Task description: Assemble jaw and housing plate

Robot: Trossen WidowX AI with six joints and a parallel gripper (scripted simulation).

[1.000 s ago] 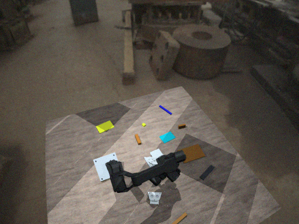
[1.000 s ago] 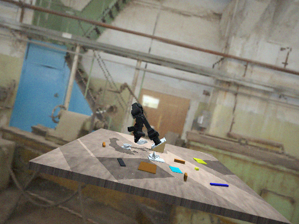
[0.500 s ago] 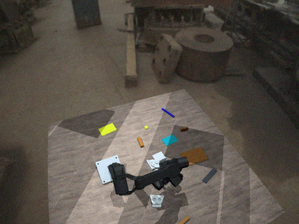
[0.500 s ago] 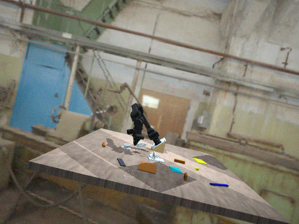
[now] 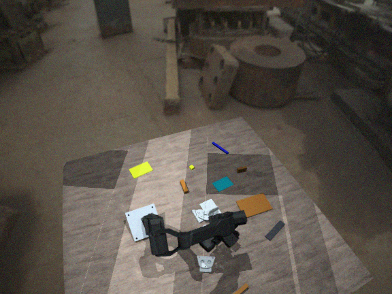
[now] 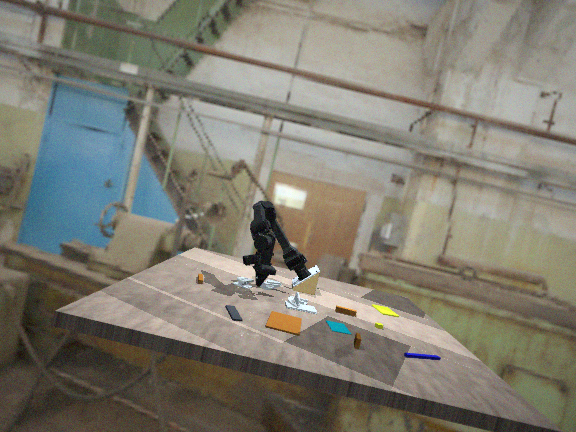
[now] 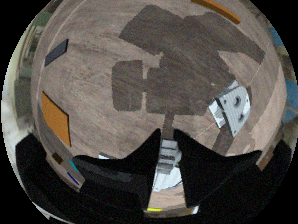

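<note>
My gripper (image 6: pixel 260 283) (image 7: pixel 166 132) is shut on a small pale grey, ribbed jaw (image 7: pixel 169 151), pointing down at the table. The arm hides its fingertips in the top view. The white base (image 5: pixel 209 206) (image 6: pixel 306 308) is away from the fingers; a raised white part on it is probably the other jaw. The arm partly covers the base in the top view, and its pins and any gear teeth are too small to tell. The light grey housing plate (image 5: pixel 205 260) (image 7: pixel 235 110) with two round holes rests apart from the gripper, tilted on a white piece.
An orange slab (image 5: pixel 254 205) (image 6: pixel 283 323) (image 7: pixel 56 119) and a dark grey bar (image 5: pixel 275 230) (image 6: pixel 233 313) (image 7: pixel 56 53) lie beside the work area. Farther off are a teal sheet (image 5: pixel 222 184), an orange block (image 5: pixel 184 186), a yellow sheet (image 5: pixel 141 169) and a blue rod (image 5: pixel 220 148).
</note>
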